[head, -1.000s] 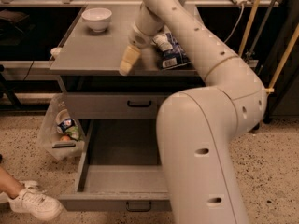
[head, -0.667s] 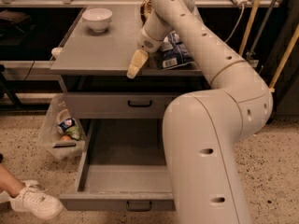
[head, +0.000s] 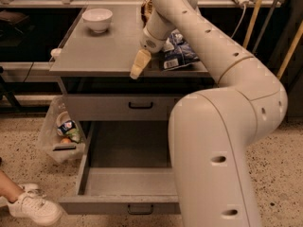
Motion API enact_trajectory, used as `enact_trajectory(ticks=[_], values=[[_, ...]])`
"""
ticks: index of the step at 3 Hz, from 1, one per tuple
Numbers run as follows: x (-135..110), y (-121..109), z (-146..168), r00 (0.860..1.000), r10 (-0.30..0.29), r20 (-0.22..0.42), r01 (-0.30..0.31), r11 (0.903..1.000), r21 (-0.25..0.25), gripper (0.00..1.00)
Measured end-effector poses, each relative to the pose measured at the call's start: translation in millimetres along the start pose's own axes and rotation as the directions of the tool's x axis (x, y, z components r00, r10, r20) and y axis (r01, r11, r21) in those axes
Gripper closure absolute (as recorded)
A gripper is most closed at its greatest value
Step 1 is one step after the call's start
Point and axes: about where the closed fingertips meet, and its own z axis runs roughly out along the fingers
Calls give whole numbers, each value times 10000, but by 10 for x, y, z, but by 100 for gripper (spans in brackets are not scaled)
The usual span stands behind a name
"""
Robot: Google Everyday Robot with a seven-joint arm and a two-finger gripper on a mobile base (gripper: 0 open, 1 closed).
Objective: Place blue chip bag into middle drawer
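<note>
1. The hand hangs over the front edge of the grey bench, near its middle, pointing down and to the left. Whether it is open or closed cannot be told, and nothing can be seen in its hold.
2. The blue chip bag lies on the bench top just to the right of the hand, partly hidden behind the pale arm. It has white patches and a white label with dark print, too small to read.
3. The middle drawer is pulled out wide below the bench, with a small black handle on its front panel.
4. Above it, the shallower upper drawer is shut and has a black handle.
5. A white bowl stands at the back left of the bench, well apart from the bag.
6. A clear plastic bag with a printed cup inside hangs at the left of the bench; the cup's lettering cannot be read.
7. A white shoe shows at the lower left on the speckled floor.
</note>
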Motion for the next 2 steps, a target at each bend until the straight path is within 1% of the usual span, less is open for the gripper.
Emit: enact_trajectory(ticks=[1,2], values=[[302,47,-741,9847,1198,-1269,-1048,9873,1192,0],[711,117,-1785,9346,3172,-1609,-2665,9241,2738,0]])
